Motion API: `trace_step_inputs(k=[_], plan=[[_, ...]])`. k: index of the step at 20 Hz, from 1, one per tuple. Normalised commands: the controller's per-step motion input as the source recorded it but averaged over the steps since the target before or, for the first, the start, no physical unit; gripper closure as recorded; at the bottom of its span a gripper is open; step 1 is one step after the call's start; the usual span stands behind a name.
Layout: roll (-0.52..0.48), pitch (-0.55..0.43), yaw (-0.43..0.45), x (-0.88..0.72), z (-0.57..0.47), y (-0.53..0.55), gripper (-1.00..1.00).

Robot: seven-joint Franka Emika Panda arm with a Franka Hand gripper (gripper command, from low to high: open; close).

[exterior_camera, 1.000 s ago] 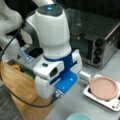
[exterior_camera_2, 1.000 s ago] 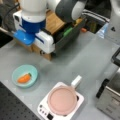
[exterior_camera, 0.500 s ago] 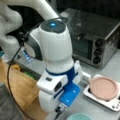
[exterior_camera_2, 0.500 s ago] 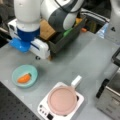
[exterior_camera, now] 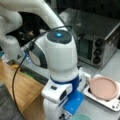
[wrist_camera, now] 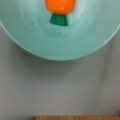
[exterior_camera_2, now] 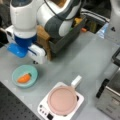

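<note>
Looking down from the wrist, a shallow teal bowl (wrist_camera: 60, 37) lies just below on the grey table (wrist_camera: 60, 87), an orange toy carrot with a green top (wrist_camera: 60, 7) resting inside it. In a front view the gripper (exterior_camera_2: 35, 56) hangs beside the bowl at the view's left; whether its jaws are parted cannot be told. Further off sit a pink-lidded white cooker (exterior_camera_2: 62, 100) and a steel oven (exterior_camera: 100, 42).

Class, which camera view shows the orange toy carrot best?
A front view: the whole orange toy carrot lies in the teal bowl. The wrist view crops it; elsewhere only the bowl's rim shows.
</note>
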Motion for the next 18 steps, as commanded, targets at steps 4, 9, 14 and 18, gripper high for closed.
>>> trace_step_inputs(k=[4, 9, 14, 18], plan=[[0.097, 0.075, 0.021, 0.31, -0.16, -0.08, -1.0], [0.129, 0.065, 0.015, 0.29, 0.0, -0.1, -1.0], [0.111, 0.055, -0.003, 0.28, 0.06, -0.1, -1.0], [0.162, 0.105, -0.015, 0.32, 0.06, -0.15, -1.0]])
